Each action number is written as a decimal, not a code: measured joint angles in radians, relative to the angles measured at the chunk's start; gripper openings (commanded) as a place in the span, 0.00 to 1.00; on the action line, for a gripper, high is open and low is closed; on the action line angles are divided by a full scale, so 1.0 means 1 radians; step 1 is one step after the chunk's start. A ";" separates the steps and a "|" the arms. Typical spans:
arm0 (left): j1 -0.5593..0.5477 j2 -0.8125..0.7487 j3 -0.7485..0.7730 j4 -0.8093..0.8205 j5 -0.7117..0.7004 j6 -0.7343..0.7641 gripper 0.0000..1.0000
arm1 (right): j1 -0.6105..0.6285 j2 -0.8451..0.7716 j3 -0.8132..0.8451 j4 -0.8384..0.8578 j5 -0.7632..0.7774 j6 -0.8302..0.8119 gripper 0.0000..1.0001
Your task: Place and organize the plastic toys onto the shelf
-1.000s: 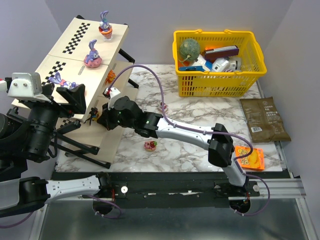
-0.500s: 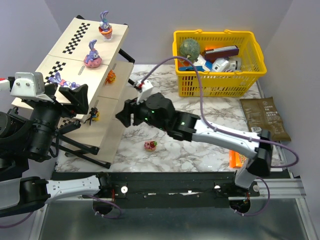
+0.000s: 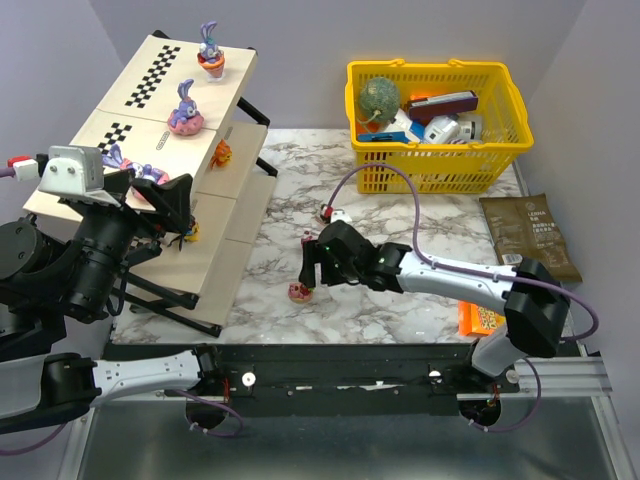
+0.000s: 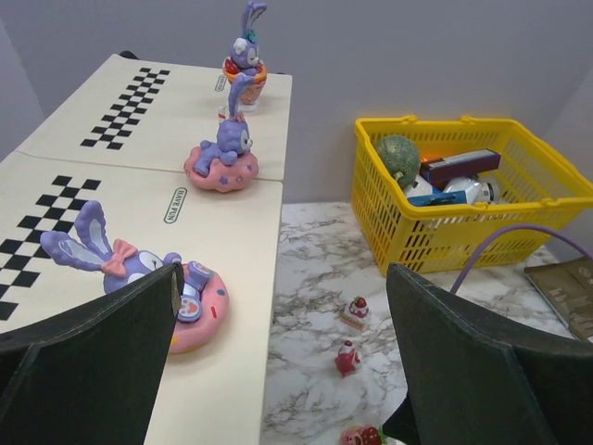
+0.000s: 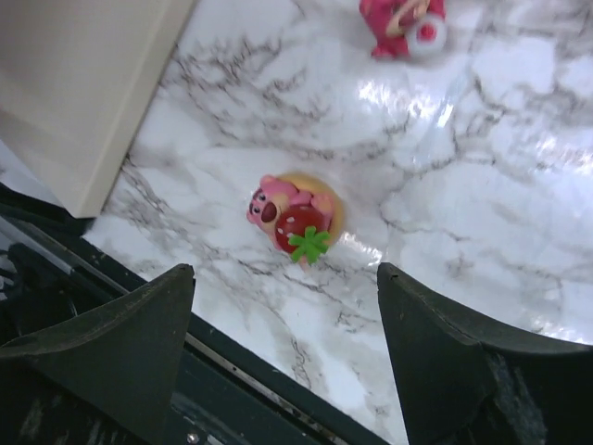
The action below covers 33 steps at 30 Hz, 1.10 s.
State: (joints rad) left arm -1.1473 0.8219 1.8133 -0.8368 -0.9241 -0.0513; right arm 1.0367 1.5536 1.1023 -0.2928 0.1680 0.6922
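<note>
Your right pincer [image 5: 285, 278], away from the shelf [image 3: 230, 215] now, hangs spread above the pink bear toy [image 5: 295, 221] on the worktop [image 3: 400, 225], placed to straddle it; your left pincer [image 4: 283, 273] gapes idle.

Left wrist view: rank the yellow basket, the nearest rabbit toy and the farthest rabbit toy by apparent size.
1. Yellow basket.
2. Nearest rabbit toy, though closeness to the camera inflates it.
3. Farthest rabbit toy.
</note>
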 measured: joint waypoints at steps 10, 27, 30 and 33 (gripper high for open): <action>0.000 0.000 -0.016 -0.032 0.020 -0.052 0.99 | -0.017 0.126 -0.002 -0.002 -0.098 0.138 0.72; 0.000 -0.023 -0.016 -0.058 0.021 -0.070 0.99 | -0.048 0.248 0.027 0.046 -0.142 0.198 0.50; 0.000 -0.030 -0.016 -0.063 0.021 -0.070 0.99 | -0.048 0.253 0.035 0.057 -0.147 0.207 0.34; 0.000 -0.039 -0.016 -0.064 0.020 -0.070 0.99 | -0.048 0.253 0.041 0.062 -0.151 0.210 0.19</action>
State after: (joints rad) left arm -1.1473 0.7826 1.7969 -0.9009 -0.9039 -0.1215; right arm 0.9886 1.8065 1.1435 -0.2306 0.0170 0.9024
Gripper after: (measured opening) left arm 0.989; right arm 0.359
